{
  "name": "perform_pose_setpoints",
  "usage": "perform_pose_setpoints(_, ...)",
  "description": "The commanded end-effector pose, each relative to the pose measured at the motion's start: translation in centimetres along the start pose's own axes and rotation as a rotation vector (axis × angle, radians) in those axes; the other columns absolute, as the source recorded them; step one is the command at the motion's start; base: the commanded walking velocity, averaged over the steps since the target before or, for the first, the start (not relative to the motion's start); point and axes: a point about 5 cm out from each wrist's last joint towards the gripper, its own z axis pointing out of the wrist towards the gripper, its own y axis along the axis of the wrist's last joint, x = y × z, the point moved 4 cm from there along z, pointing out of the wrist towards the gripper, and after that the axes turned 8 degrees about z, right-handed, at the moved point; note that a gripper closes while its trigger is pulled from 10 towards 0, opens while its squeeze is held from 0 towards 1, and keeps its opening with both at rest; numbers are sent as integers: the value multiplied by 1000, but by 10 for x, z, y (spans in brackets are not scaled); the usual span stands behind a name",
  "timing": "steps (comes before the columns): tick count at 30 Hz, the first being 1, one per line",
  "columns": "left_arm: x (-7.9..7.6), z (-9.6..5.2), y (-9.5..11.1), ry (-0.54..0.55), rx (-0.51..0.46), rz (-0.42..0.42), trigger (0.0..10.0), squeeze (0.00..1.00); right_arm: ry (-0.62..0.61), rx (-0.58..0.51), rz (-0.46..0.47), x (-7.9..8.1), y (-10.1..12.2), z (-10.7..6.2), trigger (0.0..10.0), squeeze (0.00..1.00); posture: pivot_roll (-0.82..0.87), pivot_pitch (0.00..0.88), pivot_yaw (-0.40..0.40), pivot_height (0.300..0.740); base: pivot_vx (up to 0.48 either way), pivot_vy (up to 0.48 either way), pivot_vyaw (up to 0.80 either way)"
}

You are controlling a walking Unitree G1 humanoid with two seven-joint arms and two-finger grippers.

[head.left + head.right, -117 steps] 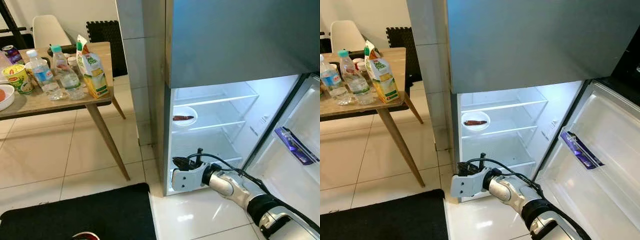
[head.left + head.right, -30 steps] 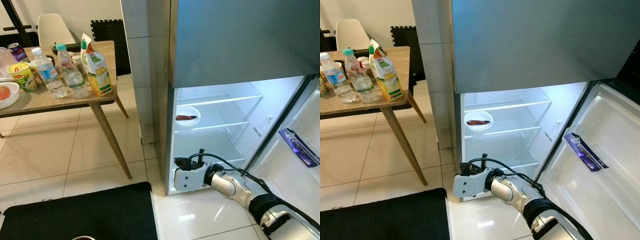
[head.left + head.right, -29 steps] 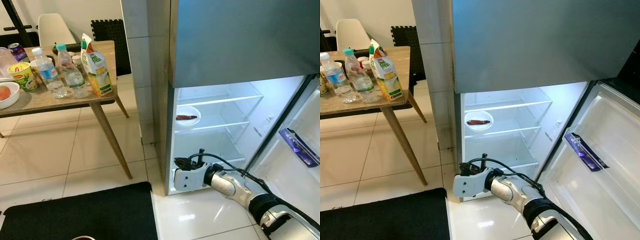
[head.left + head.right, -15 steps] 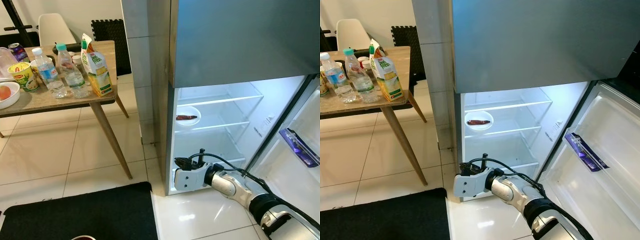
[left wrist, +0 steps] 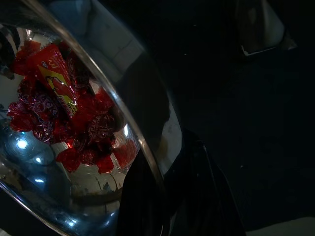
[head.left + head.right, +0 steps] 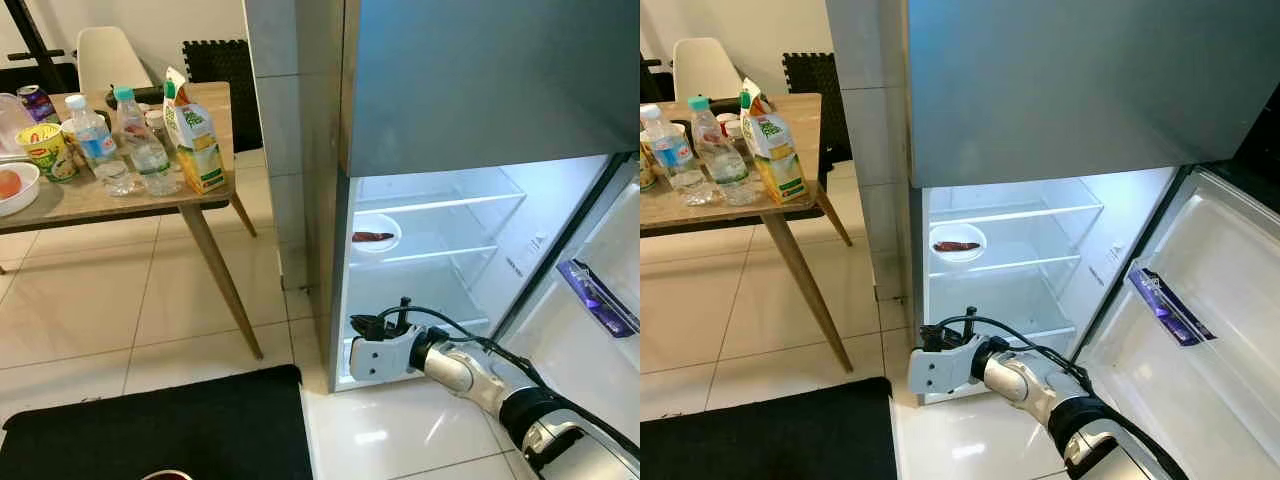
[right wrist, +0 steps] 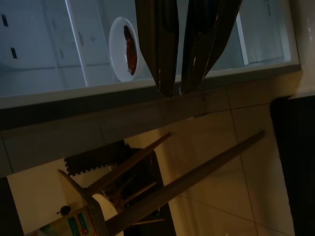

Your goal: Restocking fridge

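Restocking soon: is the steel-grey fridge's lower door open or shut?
Open: the lower door swings wide, lit white shelves exposed.

Purple packet's (image 6: 594, 292) label too small; shiny bowl (image 5: 147, 152) cut off by edge.

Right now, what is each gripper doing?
Left gripper: shut on the rim of a steel bowl of red sweets.
Right gripper: shut, empty, beside the open fridge.

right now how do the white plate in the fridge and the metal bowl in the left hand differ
The white plate is flat, matte and sits on a lit fridge shelf; the metal bowl is deep, shiny and gripped at its rim by the left hand in shadow. The plate carries one dark reddish-brown piece of food; the bowl holds a heap of red wrapped sweets. Both are round dishes holding food.
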Motion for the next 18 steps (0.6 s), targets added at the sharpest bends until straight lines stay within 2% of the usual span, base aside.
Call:
perform_pose_setpoints(1,-2,0,0,3,-2,-14,10000,0,7,0,12,3,-2,-3,10000,0,-30,44,-62,740,0,0,0)
perform_pose_setpoints(9,-7,0,0,-7,-2,-18,10000,0,4,1,15,2,-3,-4,10000,0,-37,50,-60,740,0,0,0)
perform_pose_setpoints(18,0,0,2,4,-6,-12,10000,0,-7,4,19,1,-3,-4,10000,0,-51,52,-50,740,0,0,0)
